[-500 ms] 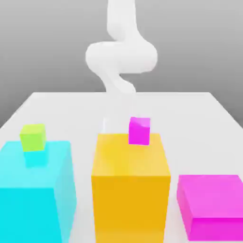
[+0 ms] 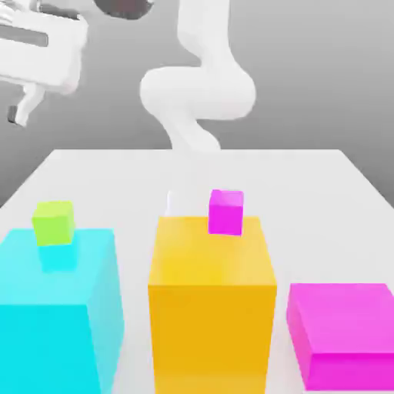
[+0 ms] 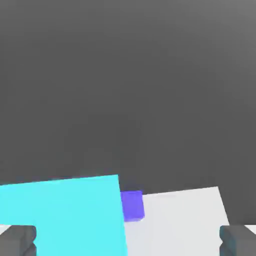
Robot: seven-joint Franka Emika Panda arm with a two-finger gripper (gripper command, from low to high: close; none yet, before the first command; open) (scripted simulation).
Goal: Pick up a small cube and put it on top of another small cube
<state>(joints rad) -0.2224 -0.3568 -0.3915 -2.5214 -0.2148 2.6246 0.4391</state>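
Purple cube [image 3: 132, 205] beside cyan block [image 3: 62, 216]

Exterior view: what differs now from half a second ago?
The arm's hand with its gripper has swung into sight at the exterior view's upper left, high above the table, holding nothing. The green cube, magenta cube, cyan block, orange block and flat magenta block have not moved.

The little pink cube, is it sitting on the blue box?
No, the small magenta cube sits on top of the big orange block; the cyan block carries the small green cube.
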